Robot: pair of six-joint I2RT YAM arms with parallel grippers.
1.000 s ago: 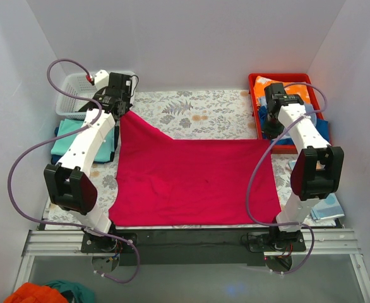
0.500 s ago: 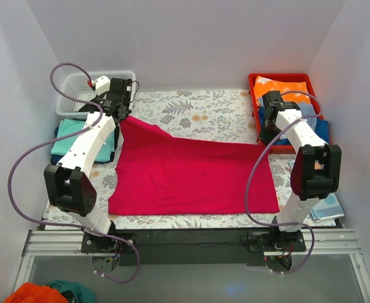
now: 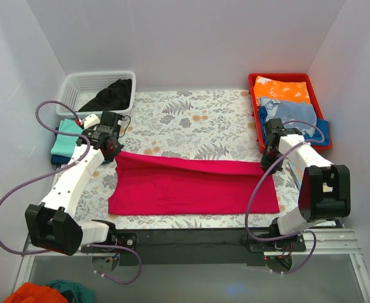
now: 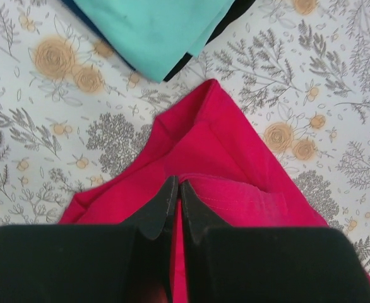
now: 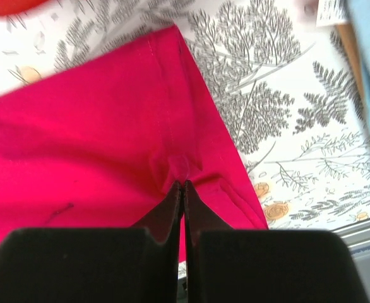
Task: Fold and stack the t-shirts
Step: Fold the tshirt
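Observation:
The crimson-red t-shirt [image 3: 191,186] lies across the near middle of the floral table, its far half brought over toward me. My left gripper [image 3: 113,153] is shut on its left far edge; in the left wrist view [image 4: 177,184] the fingertips pinch red cloth [image 4: 235,164]. My right gripper [image 3: 268,163] is shut on its right far edge; in the right wrist view [image 5: 182,184] the cloth [image 5: 96,139] puckers at the tips. A folded teal t-shirt [image 3: 64,140] lies on dark ones at the left, also in the left wrist view [image 4: 153,25].
A white basket [image 3: 76,84] with a black garment [image 3: 112,95] stands at the back left. A red tray [image 3: 256,101] at the back right holds orange [image 3: 281,88] and blue clothes [image 3: 292,117]. The table's near edge runs along the black rail.
Both grippers have pulled the shirt's far edge from the back of the table toward me and lowered it, so the red cloth now covers a shorter strip.

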